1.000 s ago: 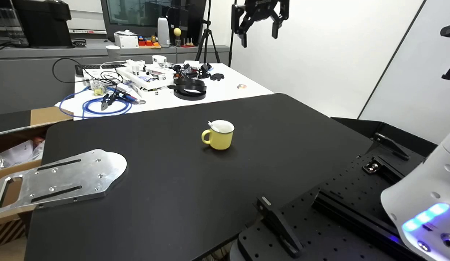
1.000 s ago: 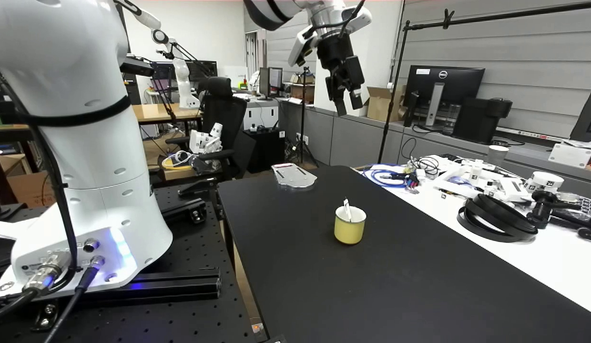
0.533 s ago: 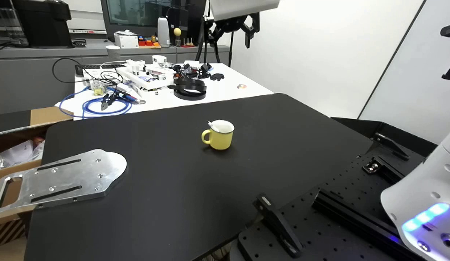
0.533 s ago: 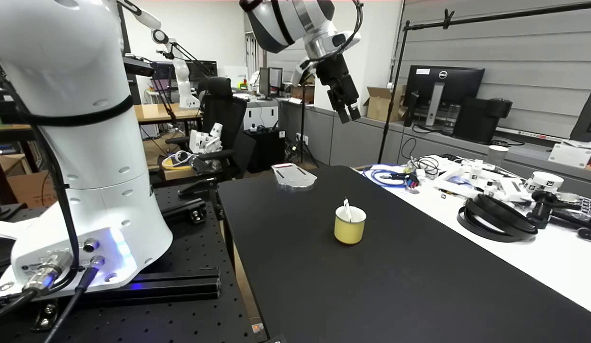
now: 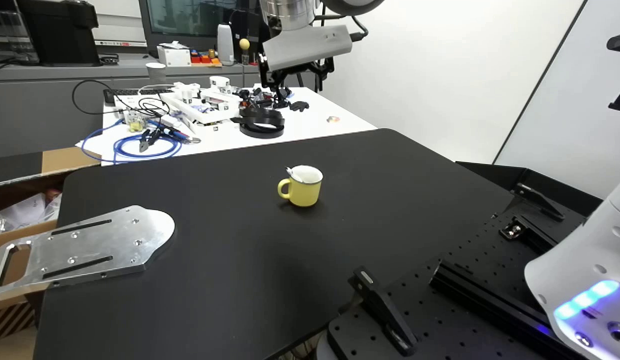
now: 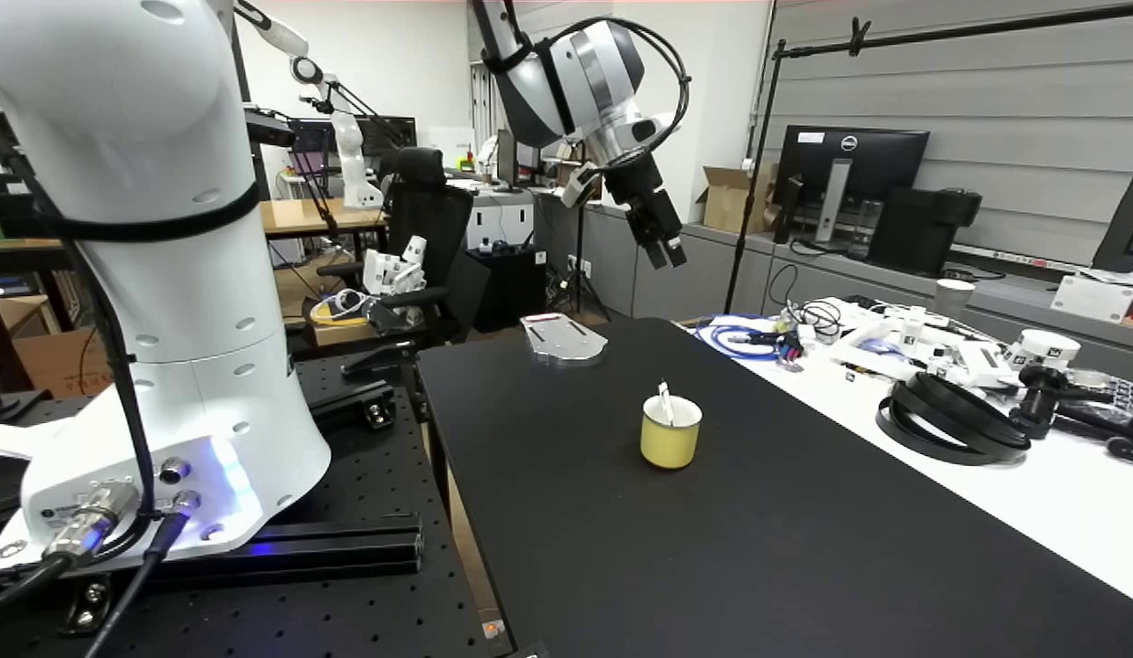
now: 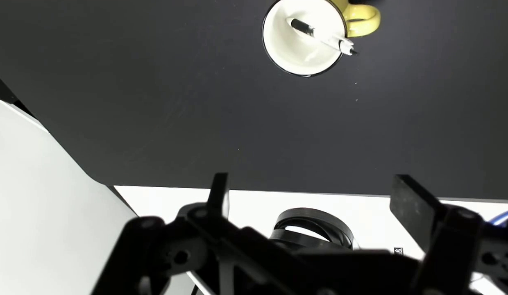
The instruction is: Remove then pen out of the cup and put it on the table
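In the wrist view, the pen [image 7: 319, 35], long axis 10-to-4 o'clock, leans in the cup [image 7: 293, 55] at 12 o'clock from the gripper [image 7: 311, 184], whose parted, unloaded jaws would close along 9-to-3, so rotation is likely required.

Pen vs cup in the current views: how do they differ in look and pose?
Colour: the pen is whitish with dark parts; the cup is yellow outside, white inside.
Shape: the pen is a slim stick; the cup is round and open-topped, with a side handle.
Pose: the pen leans inside the cup, one end sticking out; the cup stands upright on the table.
Shared: the pincer holds neither.
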Tool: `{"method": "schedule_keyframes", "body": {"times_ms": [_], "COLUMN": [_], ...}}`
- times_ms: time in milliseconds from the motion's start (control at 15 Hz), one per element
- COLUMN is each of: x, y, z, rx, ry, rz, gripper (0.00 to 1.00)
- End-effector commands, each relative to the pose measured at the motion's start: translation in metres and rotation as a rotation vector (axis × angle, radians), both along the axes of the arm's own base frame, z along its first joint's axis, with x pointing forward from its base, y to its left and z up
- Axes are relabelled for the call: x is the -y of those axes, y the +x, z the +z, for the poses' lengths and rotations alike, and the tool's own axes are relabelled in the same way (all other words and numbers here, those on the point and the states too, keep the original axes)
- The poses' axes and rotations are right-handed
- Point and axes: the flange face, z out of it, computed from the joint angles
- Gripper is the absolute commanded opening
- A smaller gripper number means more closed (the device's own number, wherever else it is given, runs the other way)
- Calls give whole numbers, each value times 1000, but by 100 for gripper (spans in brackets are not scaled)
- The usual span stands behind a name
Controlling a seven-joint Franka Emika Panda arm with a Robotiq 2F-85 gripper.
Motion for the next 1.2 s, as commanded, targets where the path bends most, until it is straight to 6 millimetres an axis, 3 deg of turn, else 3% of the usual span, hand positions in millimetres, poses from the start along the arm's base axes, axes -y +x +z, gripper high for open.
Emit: {"method": "schedule_keyframes", "body": {"times_ms": [0, 400, 1133], "x": [0, -1, -29], "y": [1, 7, 21], "z": [1, 0, -54], "rx": [1, 10, 34], "ry": [0, -19, -80], "rz": [0, 5, 38], "gripper": [100, 100, 100]}}
